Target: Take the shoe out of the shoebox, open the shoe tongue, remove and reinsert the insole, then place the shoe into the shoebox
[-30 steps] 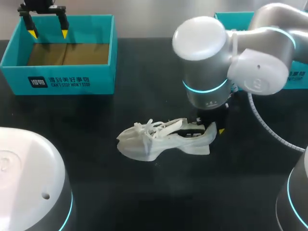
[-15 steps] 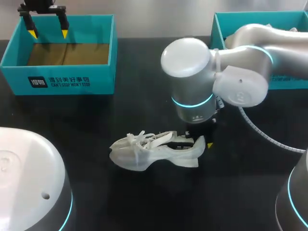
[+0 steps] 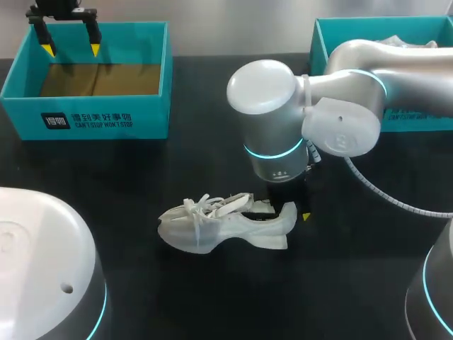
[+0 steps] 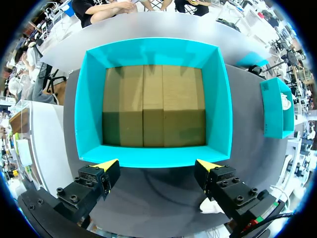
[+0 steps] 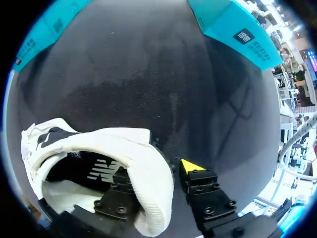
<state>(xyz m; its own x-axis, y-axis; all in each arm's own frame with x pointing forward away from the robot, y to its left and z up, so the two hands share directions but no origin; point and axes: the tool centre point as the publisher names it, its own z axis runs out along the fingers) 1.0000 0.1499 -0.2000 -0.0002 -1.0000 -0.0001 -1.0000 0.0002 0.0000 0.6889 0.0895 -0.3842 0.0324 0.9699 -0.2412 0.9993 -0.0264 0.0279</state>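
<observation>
Black table [image 3: 212, 297]: teal shoebox [image 3: 85, 117] located at far left corner. Left gripper [image 3: 71, 49] held above shoebox far rim, fingers spread, nothing gripped. White shoe [image 3: 212, 227] placed near table middle, toe directed toward left edge. Right gripper [image 5: 158, 181] opening on shoe heel wall, one finger inside, other outside. Second teal box [image 3: 320, 42] located at far right corner.

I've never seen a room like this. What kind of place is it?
Probably a robot lab or test bench. Two robot arms stand at a black table: the right arm is letting go of a white shoe's heel, and the left arm, jaws open, hangs over a teal shoebox.
</observation>
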